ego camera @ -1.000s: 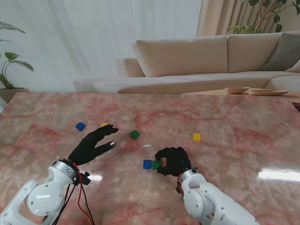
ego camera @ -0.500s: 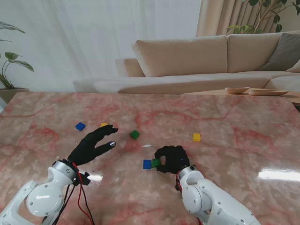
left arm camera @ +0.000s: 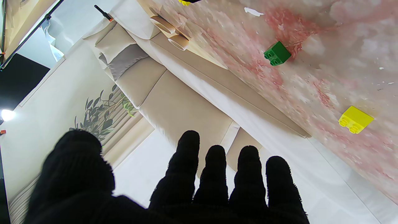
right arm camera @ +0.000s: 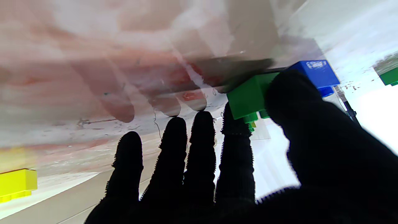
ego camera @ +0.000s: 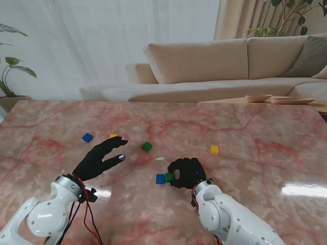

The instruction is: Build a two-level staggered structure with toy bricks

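Bricks of hard, light plastic should feel stiff and a little slippery, best pinched on opposite flat sides. Right hand [ego camera: 187,173] pinches a green brick [right arm camera: 248,98] between thumb and forefinger, low over the desk [ego camera: 255,168], touching a blue brick [ego camera: 160,178] just beyond its thumb. Left hand [ego camera: 100,158] hovers spread and empty, with another green brick [left arm camera: 277,53] and a yellow brick [left arm camera: 355,119] ahead of its fingers.

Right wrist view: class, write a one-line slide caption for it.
Right robot hand pinches a green brick beside a blue brick on the marble table.
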